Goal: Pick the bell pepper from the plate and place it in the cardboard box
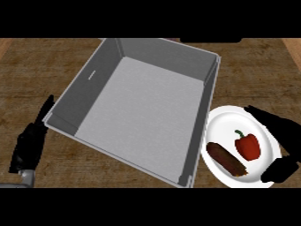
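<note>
Wooden counter (22, 79), bell pepper (247, 145) on plate (227, 117), right hand (289, 141) spread around it, not touching.

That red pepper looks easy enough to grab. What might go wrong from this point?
The bell pepper lies close beside a brown sausage-like item on the white plate, so the right hand, open around the plate's far edge, might nudge or catch that instead. The plate's rim sits right against the grey box wall, so the carried pepper could clip that wall.

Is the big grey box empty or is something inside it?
Empty. The box shows only its bare grey floor; the bell pepper is on the plate beside it.
</note>
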`<state>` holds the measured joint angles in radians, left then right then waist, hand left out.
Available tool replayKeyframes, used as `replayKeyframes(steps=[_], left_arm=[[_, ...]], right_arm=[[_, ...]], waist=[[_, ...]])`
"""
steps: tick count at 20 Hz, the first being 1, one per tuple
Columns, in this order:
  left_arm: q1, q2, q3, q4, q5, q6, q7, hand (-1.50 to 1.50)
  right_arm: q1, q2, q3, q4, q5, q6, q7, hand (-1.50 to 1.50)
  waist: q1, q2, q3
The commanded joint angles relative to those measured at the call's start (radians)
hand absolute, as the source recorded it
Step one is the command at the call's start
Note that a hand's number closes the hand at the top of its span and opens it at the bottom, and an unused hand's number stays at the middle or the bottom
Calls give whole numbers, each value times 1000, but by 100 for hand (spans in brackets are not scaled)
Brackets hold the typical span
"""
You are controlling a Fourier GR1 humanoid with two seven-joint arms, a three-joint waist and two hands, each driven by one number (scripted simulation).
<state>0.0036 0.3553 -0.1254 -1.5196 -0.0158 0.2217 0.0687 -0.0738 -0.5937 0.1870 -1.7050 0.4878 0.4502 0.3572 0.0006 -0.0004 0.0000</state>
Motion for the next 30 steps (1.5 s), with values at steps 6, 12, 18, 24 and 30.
replayKeyframes(steps=[6, 12, 18, 24, 30], left_arm=[[39, -51, 57, -28, -44, -47, -11, 0], [-21, -52, 106, -11, -42, -108, 32, 0], [80, -94, 98, -110, -88, -113, 41, 0], [-82, -99, 143, -18, -115, -132, 95, 0], [28, -142, 122, -149, -156, -142, 131, 0]], right_arm=[[55, 53, -53, 37, 125, 38, -67, -150], [-29, 121, -62, 186, 200, 17, -126, -150], [110, 124, -101, 51, 241, 27, -149, -150], [41, 160, -132, 175, 269, 1, -223, -150], [19, 238, -122, 169, 314, 32, -171, -150]], waist=[[-1, 0, 0], [2, 1, 0], [-1, -1, 0], [-3, 1, 0], [1, 0, 0]])
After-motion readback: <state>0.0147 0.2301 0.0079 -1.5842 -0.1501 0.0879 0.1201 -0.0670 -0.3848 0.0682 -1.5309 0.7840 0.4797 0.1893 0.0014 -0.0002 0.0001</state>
